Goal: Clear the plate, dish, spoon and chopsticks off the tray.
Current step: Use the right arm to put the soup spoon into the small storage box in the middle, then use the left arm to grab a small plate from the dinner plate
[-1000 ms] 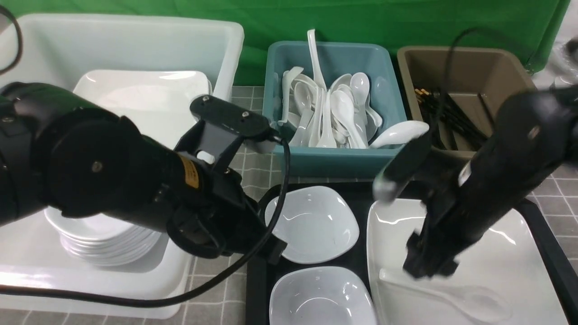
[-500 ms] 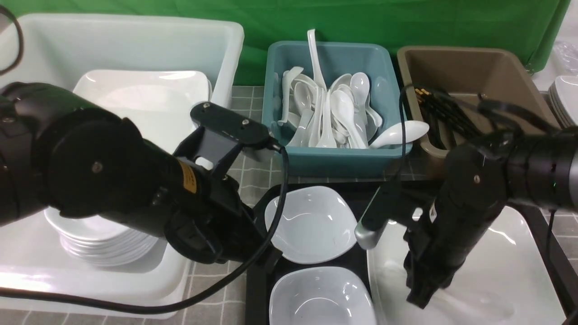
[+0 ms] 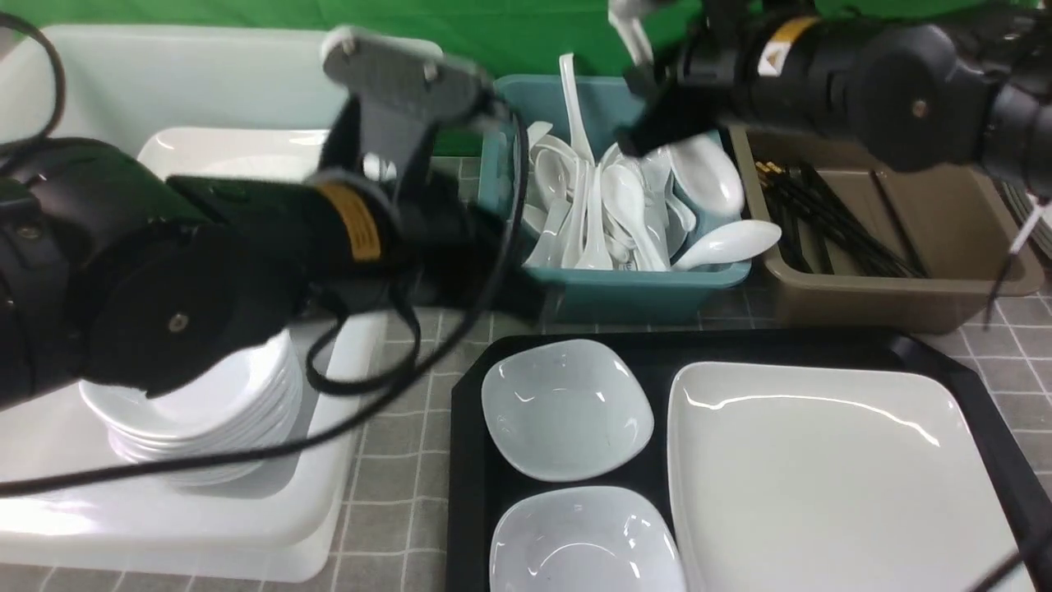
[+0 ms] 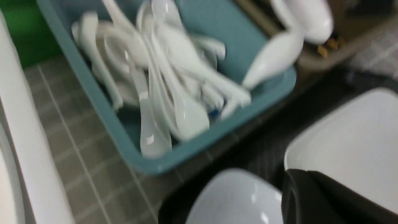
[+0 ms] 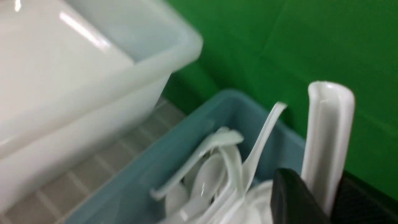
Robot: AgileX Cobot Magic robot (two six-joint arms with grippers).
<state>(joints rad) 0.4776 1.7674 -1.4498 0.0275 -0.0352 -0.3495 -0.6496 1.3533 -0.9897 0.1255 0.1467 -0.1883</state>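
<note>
The white spoon (image 3: 708, 177) hangs over the teal tub (image 3: 608, 288), its handle (image 5: 326, 140) upright between my right gripper's (image 5: 320, 186) fingers, which are shut on it. That gripper (image 3: 657, 123) is high at the back. The black tray (image 3: 657, 349) holds the large square plate (image 3: 838, 477) and two small dishes (image 3: 567, 407) (image 3: 585, 543). Black chopsticks (image 3: 822, 222) lie in the brown tub (image 3: 896, 288). My left gripper (image 4: 298, 189) is shut and holds nothing, above the tray's far left corner near a dish (image 4: 236, 199).
The teal tub holds several white spoons (image 3: 608, 205), one (image 3: 727, 242) sticking out over its rim. A big white tub (image 3: 246, 74) at the left holds a stack of dishes (image 3: 205, 427) and a plate. My left arm (image 3: 205, 263) fills the left foreground.
My right gripper shut on the spoon that lay on the plate and carried it up and back over the teal tub. My left arm rose and drew back from the tray.
</note>
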